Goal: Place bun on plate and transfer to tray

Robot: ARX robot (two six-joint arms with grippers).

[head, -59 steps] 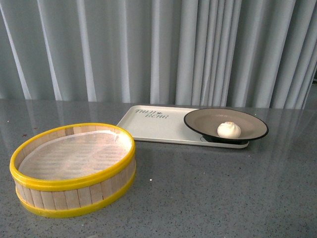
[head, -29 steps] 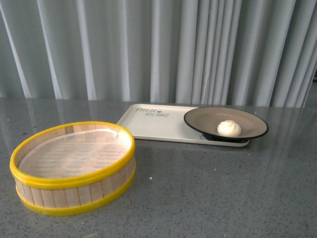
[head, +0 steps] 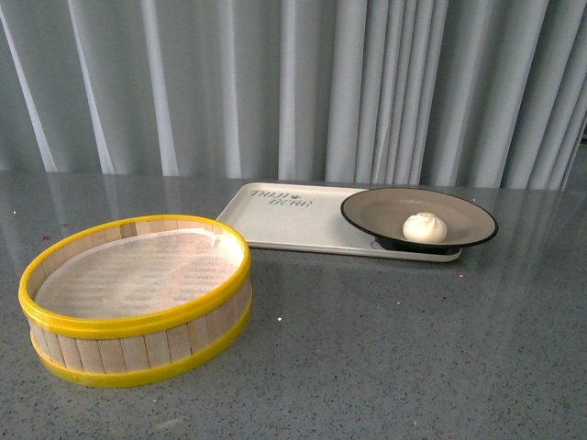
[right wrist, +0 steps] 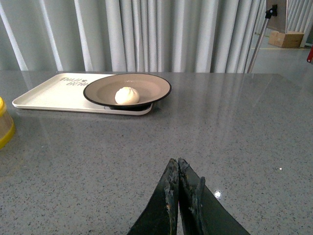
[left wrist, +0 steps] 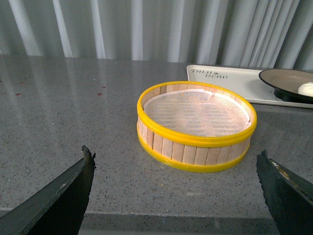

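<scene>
The white bun (head: pixel 425 227) lies in the black-rimmed tan plate (head: pixel 385 213). The plate stands on the right end of the cream tray (head: pixel 284 225), which has dark lettering at its far left corner. The right wrist view shows the bun (right wrist: pixel 126 95), the plate (right wrist: pixel 154 85) and the tray (right wrist: pixel 49 95) far off. My right gripper (right wrist: pixel 177 164) is shut and empty, low over the bare table, well short of the plate. My left gripper (left wrist: pixel 175 155) is open and empty near the table's front edge. Neither arm shows in the front view.
A round wooden steamer basket (head: pixel 138 298) with yellow rims and a white liner stands at the front left; it is empty and shows in the left wrist view (left wrist: pixel 195 127). The table (head: pixel 394 348) is grey speckled stone. Grey curtains hang behind.
In the front view the whole scene has shifted slightly up in the picture. The bun, plate, tray and basket keep their places relative to one another.
</scene>
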